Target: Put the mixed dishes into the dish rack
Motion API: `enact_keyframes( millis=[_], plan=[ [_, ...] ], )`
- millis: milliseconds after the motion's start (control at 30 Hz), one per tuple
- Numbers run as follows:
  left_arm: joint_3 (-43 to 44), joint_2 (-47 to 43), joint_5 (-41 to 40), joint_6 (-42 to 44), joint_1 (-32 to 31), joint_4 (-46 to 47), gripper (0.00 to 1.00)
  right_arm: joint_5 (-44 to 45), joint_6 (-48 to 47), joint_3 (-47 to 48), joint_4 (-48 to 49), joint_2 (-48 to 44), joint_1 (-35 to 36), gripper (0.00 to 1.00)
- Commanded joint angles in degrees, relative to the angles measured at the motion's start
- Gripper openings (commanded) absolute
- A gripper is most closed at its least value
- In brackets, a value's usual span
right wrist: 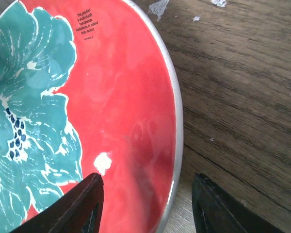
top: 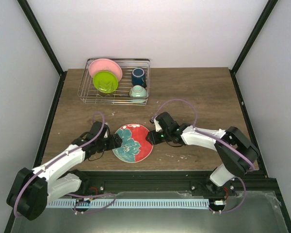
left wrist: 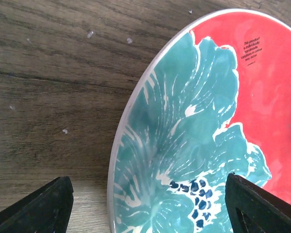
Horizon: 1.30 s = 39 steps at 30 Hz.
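The red-and-teal floral plate [top: 132,142] lies flat on the wooden table between my two grippers. My left gripper [top: 115,141] is open and straddles the plate's teal left rim [left wrist: 117,160], one finger [left wrist: 43,206] over the wood and the other over the plate. My right gripper [top: 153,137] is also open, astride the red right rim [right wrist: 173,145] with a gap on both sides. At the back left, the dish rack [top: 117,97] holds the pink plate [top: 105,68] and lime-green plate [top: 105,81] upright, the dark blue cup [top: 138,76] and the mint-green bowl [top: 138,91].
The wooden table [top: 199,92] is bounded by white walls with black corner posts. A black rail [top: 150,172] runs along the near edge, where both arm bases sit. Small white specks [right wrist: 157,7] dot the wood near the plate.
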Motion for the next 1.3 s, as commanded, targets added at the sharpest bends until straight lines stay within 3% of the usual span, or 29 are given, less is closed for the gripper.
enact_keyframes(
  millis=[0, 433, 667, 933, 1267],
  plan=[
    [-1.48, -0.95, 1.84, -0.68, 0.17, 2.66, 0.85, 0.78, 0.46, 2.84, 0.69, 1.06, 0.94, 0.48],
    [-1.82, -1.07, 2.0, 0.03, 0.08, 2.12, 0.83, 0.75, 0.5, 4.07, 0.71, 2.84, 1.84, 0.12],
    [-2.05, -1.82, 1.93, 0.2, 0.08, 1.49, 0.82, 0.42, 0.7, 4.62, 1.37, 4.19, 2.37, 0.1],
    [-2.35, -1.62, 3.22, 0.66, 0.09, 1.69, 0.63, -0.23, 1.0, 4.71, 2.3, 5.61, 2.72, 0.11],
    [-4.58, -0.64, 6.36, 0.37, -0.37, 5.34, 0.52, -2.06, 0.82, 5.6, 3.56, 7.6, 3.33, 0.1]
  ],
)
